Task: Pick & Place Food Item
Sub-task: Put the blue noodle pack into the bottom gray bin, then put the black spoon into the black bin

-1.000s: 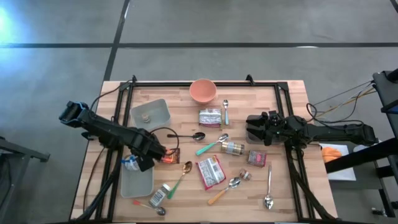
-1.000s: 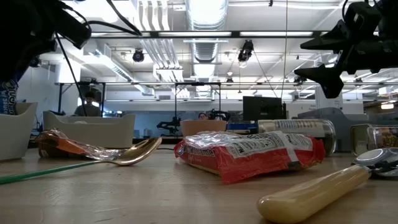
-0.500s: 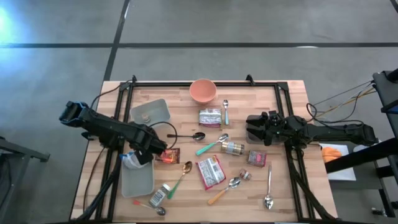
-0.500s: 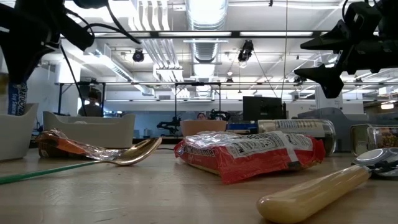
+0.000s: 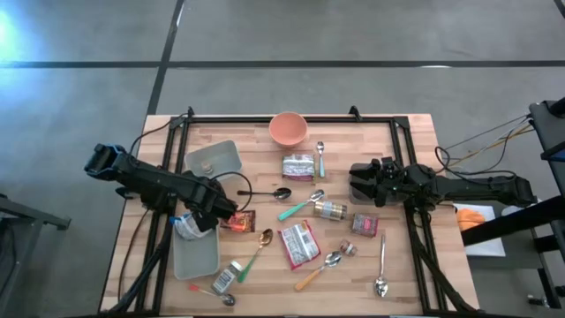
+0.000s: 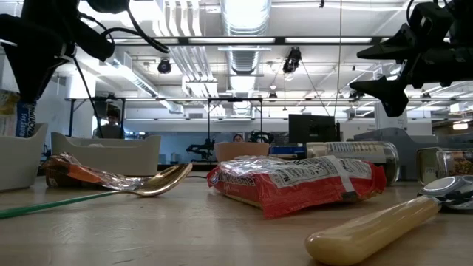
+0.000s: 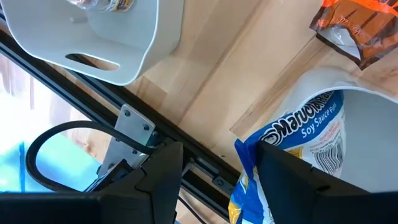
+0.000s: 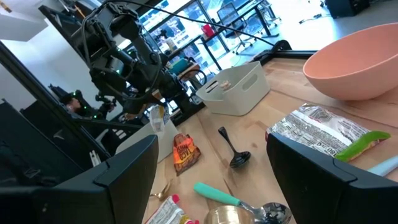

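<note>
Risk: my left gripper (image 5: 196, 221), at centre left, is part open, not closed on the sauce packet (image 7: 292, 155) in the grey bin (image 5: 196, 256); off-centre grip drops it outside. Right gripper (image 5: 360, 181) waits apart.

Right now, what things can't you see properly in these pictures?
- Blue and white sauce packet: left wrist view, its lower part is cut off by the picture's edge and one of the left gripper's fingers.
- Labels on the small jars: high view, too small to read.
- Grey bin: low view, cut by the picture's edge; its inside is hidden by its wall.
</note>
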Motion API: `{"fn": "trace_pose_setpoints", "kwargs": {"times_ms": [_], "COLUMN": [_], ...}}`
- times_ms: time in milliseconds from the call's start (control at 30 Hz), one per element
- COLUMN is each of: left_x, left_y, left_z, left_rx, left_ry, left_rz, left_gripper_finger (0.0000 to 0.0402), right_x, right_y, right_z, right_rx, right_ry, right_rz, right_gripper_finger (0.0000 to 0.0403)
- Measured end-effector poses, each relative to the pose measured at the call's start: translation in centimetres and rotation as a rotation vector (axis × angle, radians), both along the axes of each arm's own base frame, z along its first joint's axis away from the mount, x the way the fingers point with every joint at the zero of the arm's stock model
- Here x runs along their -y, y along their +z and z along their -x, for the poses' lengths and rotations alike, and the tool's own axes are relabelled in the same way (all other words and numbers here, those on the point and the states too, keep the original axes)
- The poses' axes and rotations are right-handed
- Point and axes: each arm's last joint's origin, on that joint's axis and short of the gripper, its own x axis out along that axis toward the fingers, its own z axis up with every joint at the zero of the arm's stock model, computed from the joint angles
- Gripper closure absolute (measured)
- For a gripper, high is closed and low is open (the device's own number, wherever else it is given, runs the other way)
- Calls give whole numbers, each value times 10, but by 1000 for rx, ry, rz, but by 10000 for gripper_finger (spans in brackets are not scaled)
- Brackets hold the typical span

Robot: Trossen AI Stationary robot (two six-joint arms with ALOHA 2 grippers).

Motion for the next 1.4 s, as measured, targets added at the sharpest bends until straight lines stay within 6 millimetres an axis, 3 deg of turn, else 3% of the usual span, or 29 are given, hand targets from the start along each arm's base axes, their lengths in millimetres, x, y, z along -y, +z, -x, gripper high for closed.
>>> {"fn": "trace_pose_setpoints", "kwargs": {"times_ms": [867,1200,1400], "left_x": [-4,-13,-20], "left_y": [2,26,31], "left_z": [0,-5,-13], "left_rx": [-7,111,190], "left_ry": [72,66,80], "left_rz": [104,89,51], "left_gripper_finger": [198,198,198], "right_x": [0,0,0], "right_y": [0,0,0], "right_z": [0,0,0], "right_rx": [0,1,0], "right_ry": [0,0,0], "right_rz": [0,0,0], "right_gripper_finger": [106,106,106]}}
